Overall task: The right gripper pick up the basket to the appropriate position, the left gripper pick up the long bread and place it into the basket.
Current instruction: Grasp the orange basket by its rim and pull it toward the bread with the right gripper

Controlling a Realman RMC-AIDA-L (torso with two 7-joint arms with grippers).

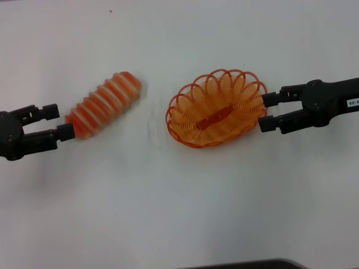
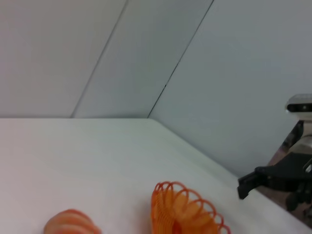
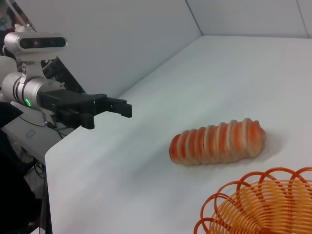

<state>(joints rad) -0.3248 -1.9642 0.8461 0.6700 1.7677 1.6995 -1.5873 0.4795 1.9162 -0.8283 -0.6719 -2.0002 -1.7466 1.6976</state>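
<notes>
With both end effectors released, the right end effector (image 1: 263, 113) brackets the basket (image 1: 216, 107) rim and should clench next; the left end effector (image 1: 61, 121) waits beside the long bread (image 1: 105, 103).

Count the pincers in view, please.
2. The left pincer is open at the long bread's left end; the right pincer is open at the basket's right rim.

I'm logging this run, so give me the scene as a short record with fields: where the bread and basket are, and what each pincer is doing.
long bread: lying on the white table, outside the basket, not gripped
basket: resting on the table, empty, right of the bread
left pincer: open, fingers just short of the bread's near end
right pincer: open, fingers at the basket's right rim, not closed on it
</notes>
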